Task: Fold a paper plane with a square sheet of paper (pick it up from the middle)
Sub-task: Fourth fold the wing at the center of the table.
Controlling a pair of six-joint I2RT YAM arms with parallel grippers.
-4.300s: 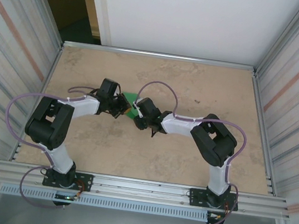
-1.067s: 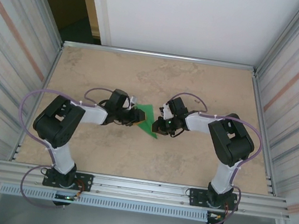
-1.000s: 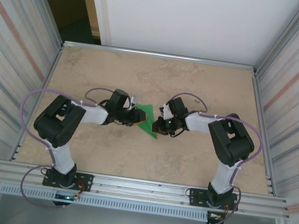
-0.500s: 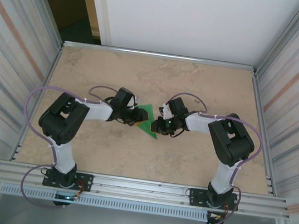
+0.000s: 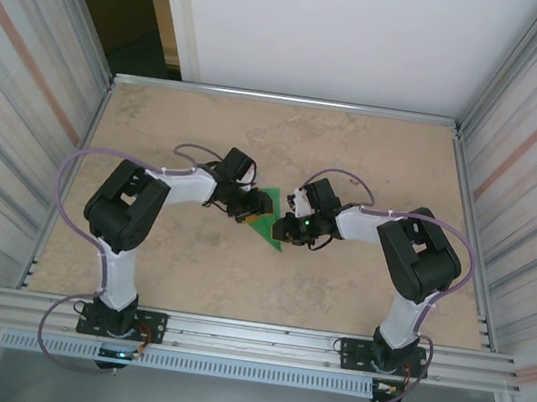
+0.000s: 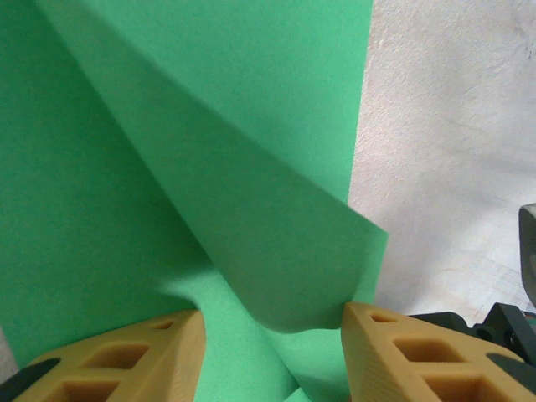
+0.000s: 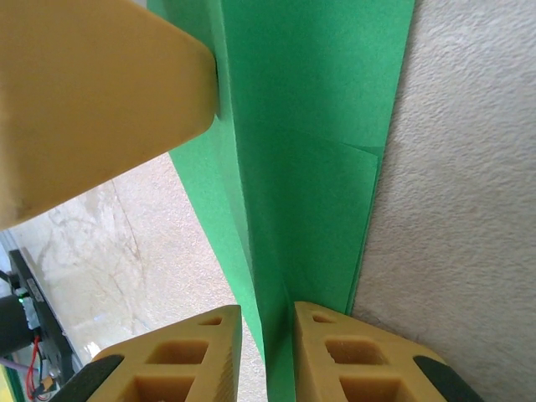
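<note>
Paper: the thin bright green paper sheet (image 5: 266,219), partly folded into layers, lies near the middle of the beige tabletop (image 5: 336,292), between the two arms.
Right gripper: the right gripper (image 7: 268,356) has a lengthwise creased edge between its slightly open tan fingers (image 7: 343,356), probably to anchor the sheet.
Left gripper: the left gripper (image 6: 272,352) is partly open and grips nothing. A raised flap curls between its fingers, apparently so that it can press the flap flat.
Risk: the thin paper may slide or buckle if an anchoring pinch slips.
</note>
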